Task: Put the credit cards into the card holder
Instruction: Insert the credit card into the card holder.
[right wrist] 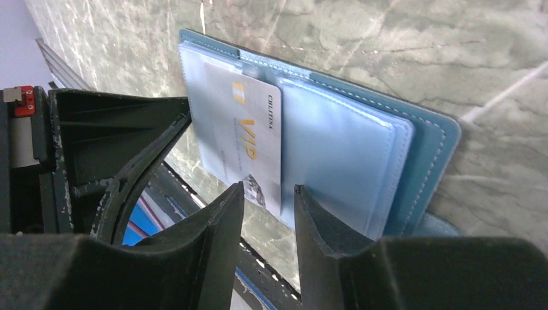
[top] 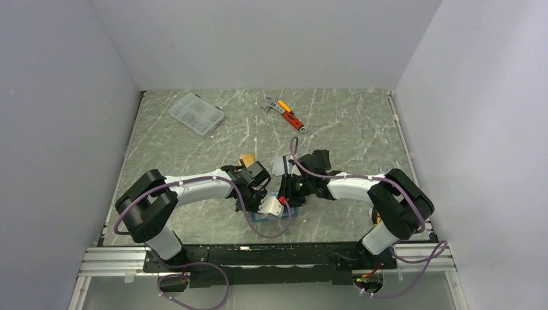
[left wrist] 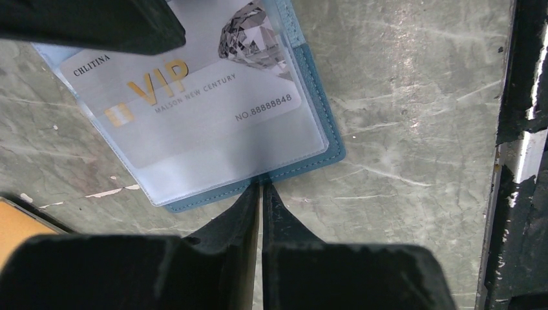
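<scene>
The teal-blue card holder [left wrist: 320, 145] lies open on the table, near the front edge [top: 274, 218]. A silver-grey VIP credit card [left wrist: 194, 97] sits under its clear pocket. In the right wrist view that card [right wrist: 249, 129] sticks out of the pocket towards my right gripper [right wrist: 269, 190], which is open with the card's end just beyond its tips. My left gripper [left wrist: 260, 185] is shut, its tips pinched on the holder's stitched edge. An orange credit card [top: 246, 159] lies behind the left gripper, and its corner [left wrist: 16, 226] shows in the left wrist view.
A clear plastic organiser box [top: 196, 113] lies at the back left and an orange-handled wrench [top: 289, 115] at the back middle. The black and silver front rail [top: 258, 255] runs close to the holder. Grey walls enclose the table on three sides.
</scene>
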